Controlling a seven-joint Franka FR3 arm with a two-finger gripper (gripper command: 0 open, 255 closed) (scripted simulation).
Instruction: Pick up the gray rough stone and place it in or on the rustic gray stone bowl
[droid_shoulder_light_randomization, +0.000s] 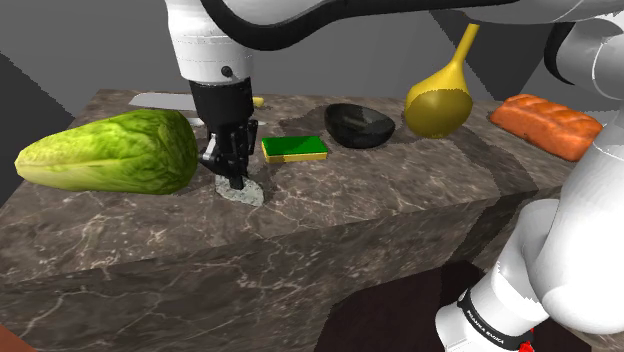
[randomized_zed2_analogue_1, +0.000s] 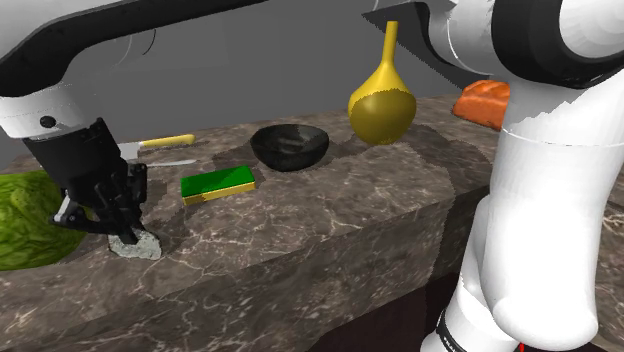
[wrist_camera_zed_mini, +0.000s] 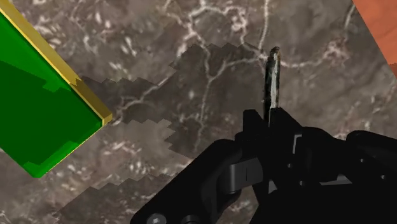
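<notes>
**Stone at the near left, bowl well apart farther back, a little right of centre**

The stone (droid_shoulder_light_randomization: 247, 193) is small, flat and pale grey with dark speckles and a rough, uneven outline. It sits low on the dark marbled worktop (droid_shoulder_light_randomization: 400, 190), toward the shoulder view's left and near the front edge. The fingers of the end effector (droid_shoulder_light_randomization: 235, 183) close on it. In the wrist view it shows edge-on as a thin, mottled sliver.

The bowl (droid_shoulder_light_randomization: 358, 125) is dark grey, almost black, round and shallow with a faint sheen. It stands upright, mouth up, farther back and a little right of the shoulder view's centre, well apart from the stone.
</notes>
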